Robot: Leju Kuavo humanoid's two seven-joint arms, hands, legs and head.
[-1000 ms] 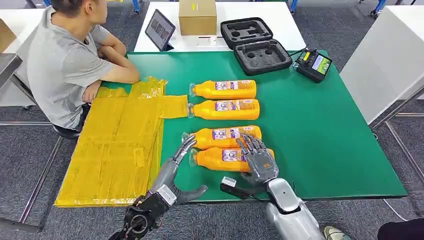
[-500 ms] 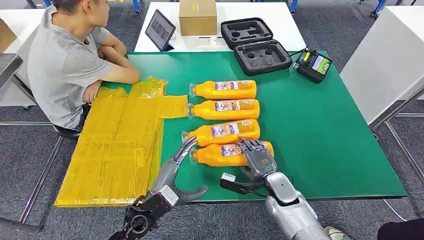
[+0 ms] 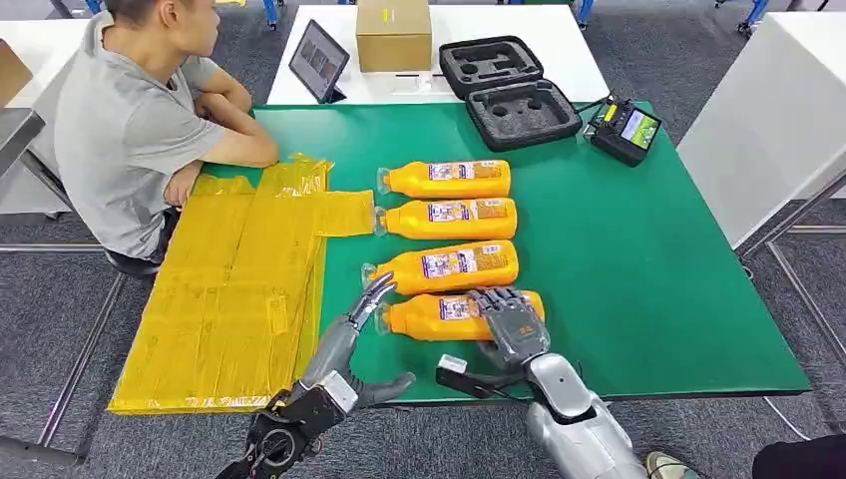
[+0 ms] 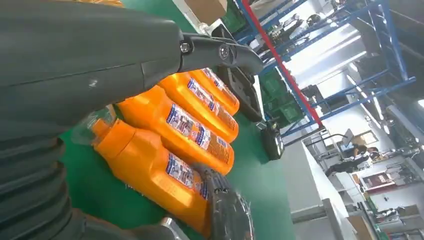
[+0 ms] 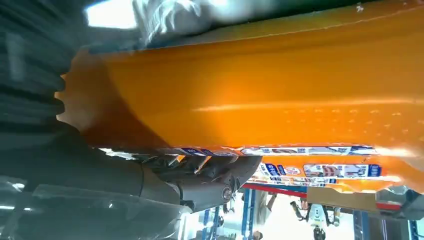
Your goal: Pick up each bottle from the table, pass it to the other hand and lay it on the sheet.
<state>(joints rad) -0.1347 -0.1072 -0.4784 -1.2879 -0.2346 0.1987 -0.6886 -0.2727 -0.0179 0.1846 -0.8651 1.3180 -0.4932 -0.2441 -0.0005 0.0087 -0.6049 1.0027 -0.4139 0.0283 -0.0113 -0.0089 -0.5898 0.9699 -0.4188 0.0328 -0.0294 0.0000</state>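
We see our right hand [image 3: 512,321] wrapped over the nearest bottle [image 3: 439,314] on the green table [image 3: 648,269]. Our left hand [image 3: 361,309] hovers open beside its cap, near the yellow sheet [image 3: 234,289]. Grey carpet [image 3: 60,299] surrounds the table.

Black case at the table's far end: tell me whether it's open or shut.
Open. The case lies with its lid folded back, and the head view shows dark foam cutouts in both halves.

Grey carpet floor [image 3: 698,170], white tables [image 3: 559,40]
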